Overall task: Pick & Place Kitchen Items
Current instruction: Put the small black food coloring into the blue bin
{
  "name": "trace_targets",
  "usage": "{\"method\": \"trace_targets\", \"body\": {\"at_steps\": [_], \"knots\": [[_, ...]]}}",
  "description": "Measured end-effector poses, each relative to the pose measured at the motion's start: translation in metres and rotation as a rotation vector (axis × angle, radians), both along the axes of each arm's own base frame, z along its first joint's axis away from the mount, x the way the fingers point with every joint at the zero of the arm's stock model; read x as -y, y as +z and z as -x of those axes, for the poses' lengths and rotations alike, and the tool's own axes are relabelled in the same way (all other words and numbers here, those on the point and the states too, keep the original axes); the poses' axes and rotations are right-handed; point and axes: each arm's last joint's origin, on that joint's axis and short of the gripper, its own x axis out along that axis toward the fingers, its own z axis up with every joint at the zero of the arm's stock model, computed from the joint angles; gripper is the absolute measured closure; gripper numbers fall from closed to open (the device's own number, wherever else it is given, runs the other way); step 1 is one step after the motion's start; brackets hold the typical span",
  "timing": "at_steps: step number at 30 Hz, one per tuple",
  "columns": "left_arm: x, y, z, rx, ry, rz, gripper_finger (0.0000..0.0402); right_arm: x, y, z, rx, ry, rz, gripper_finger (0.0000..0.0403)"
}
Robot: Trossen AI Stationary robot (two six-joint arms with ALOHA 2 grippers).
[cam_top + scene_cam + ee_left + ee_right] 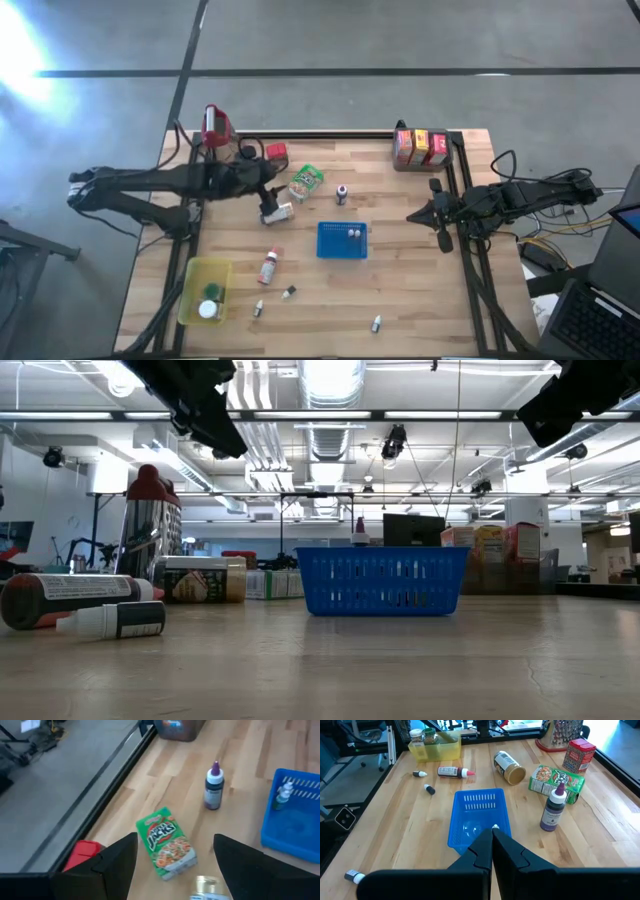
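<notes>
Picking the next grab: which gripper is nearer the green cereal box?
Left. The left gripper hangs open right beside the green cereal box, which shows between its fingers in the left wrist view. The right gripper, shut, waits across the table, beyond the blue tray.

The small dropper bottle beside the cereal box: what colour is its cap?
Purple, on the dropper bottle; the left wrist view shows it best.
</notes>
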Motion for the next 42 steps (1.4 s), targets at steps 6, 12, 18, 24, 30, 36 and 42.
{"method": "trace_targets", "body": {"at_steps": [6,12,18,24,30,36,42], "knots": [[0.000,0.006,0.003,-0.032,-0.025,0.041,0.0138,0.000,0.000,0.000,0.000,0.000,0.000,0.0394],[0.003,0.013,0.004,-0.084,-0.148,0.053,0.0140,0.000,0.000,0.000,0.000,0.000,0.000,0.0394],[0.002,0.025,0.005,-0.010,-0.072,0.135,0.0140,0.000,0.000,0.000,0.000,0.000,0.000,0.0394],[0.002,0.025,0.006,-0.007,-0.044,0.169,0.0140,0.000,0.000,0.000,0.000,0.000,0.000,0.0394],[0.003,0.032,0.013,-0.025,0.035,0.241,0.0141,0.000,0.000,0.000,0.000,0.000,0.000,0.0394],[0.005,0.038,0.027,-0.109,0.145,0.346,0.0142,0.000,0.000,0.000,0.000,0.000,0.000,0.0394],[0.006,0.050,0.033,-0.086,0.202,0.408,0.0143,0.000,0.000,0.000,0.000,0.000,0.000,0.0394]]}}
